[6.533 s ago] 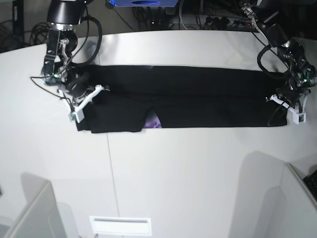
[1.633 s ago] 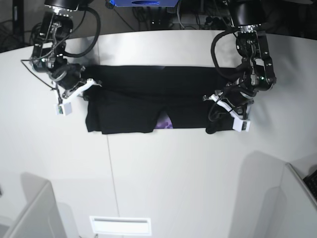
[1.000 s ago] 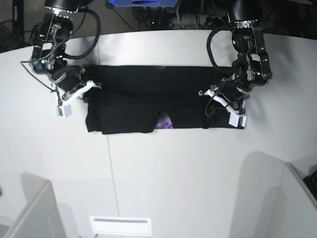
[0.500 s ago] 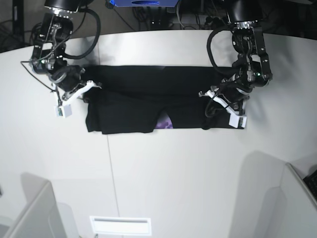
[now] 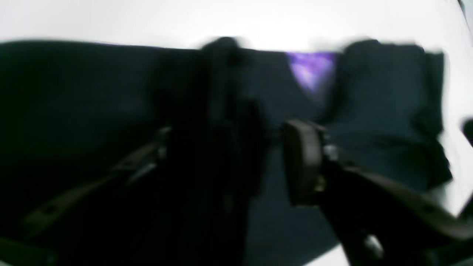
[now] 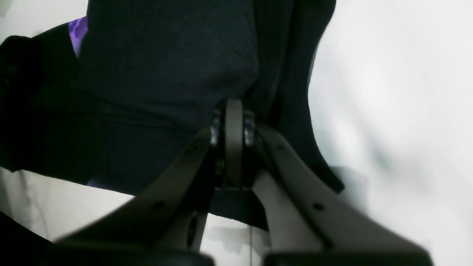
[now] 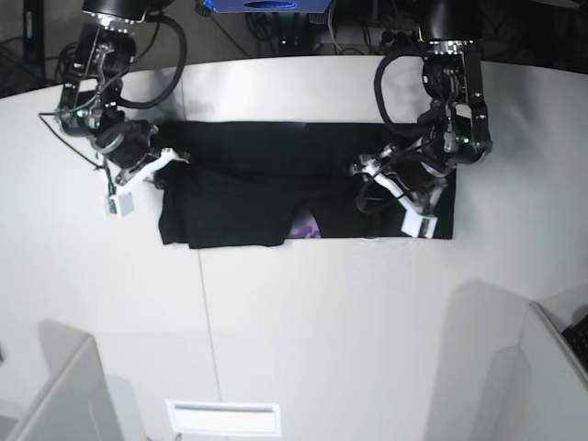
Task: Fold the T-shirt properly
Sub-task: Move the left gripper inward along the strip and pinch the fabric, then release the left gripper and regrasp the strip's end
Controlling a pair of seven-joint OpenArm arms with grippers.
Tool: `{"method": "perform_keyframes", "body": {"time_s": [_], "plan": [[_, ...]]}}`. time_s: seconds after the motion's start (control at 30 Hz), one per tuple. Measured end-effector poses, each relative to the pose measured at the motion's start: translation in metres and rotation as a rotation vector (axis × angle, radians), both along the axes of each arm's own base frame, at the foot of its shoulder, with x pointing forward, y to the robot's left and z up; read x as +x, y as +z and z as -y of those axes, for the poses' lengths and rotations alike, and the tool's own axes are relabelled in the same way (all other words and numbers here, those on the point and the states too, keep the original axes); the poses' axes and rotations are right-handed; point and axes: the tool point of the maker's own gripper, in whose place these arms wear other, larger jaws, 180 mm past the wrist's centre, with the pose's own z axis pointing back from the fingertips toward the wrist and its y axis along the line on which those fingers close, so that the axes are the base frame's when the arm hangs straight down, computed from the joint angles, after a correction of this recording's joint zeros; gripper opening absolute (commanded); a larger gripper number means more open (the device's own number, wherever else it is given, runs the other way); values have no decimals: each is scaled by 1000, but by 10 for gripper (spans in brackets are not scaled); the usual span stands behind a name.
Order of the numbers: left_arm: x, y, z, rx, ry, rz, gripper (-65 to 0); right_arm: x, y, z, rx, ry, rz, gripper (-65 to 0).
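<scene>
Since half a second ago my left gripper [image 7: 395,188] has moved a little toward the middle of the T-shirt [image 7: 276,179], and its jaws now stand apart over the black cloth; I see nothing between them. My right gripper [image 6: 234,122] is closed tight at the shirt's other end, with cloth bunched just behind the tips. I see the T-shirt lying folded on the white table [image 7: 303,322], a purple corner [image 7: 306,226] showing at its near edge.
</scene>
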Motion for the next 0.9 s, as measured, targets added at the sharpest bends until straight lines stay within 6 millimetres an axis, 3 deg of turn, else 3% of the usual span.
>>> {"method": "perform_keyframes", "body": {"time_s": [0.13,0.2,0.3,0.37,0.43,0.53,0.57,0.67,0.73,0.8,0.9], "plan": [[5,10,51,-48,-118,27,-244,-1,0,0,-1,1,-4,-650],[5,15,64,-78,-132,34,-245,-1,0,0,1,1,-4,-650],[4,14,61,-61,-127,34,-247,-1,-1,2,-2,-6,-6,-650],[6,25,49,-47,-109,65,-262,-2,-1,2,-1,-6,-6,-650],[10,41,20,-34,-37,124,-351,-1,0,0,8,-5,-2,-650],[5,49,-58,64,152,147,-624,-1,0,3,-1,-6,-3,-650],[-1,49,-82,96,201,141,-650,-2,0,1,5,-2,-12,-650],[-17,52,-146,178,331,130,-650,1,-1,-4,3,45,-77,-306],[-28,53,-178,227,381,122,-650,10,4,-4,6,54,-68,-159],[-44,52,-208,280,425,94,-650,16,8,-1,-4,55,-58,-128],[-71,45,-240,344,450,50,-650,21,12,2,-13,56,-48,-141]]}}
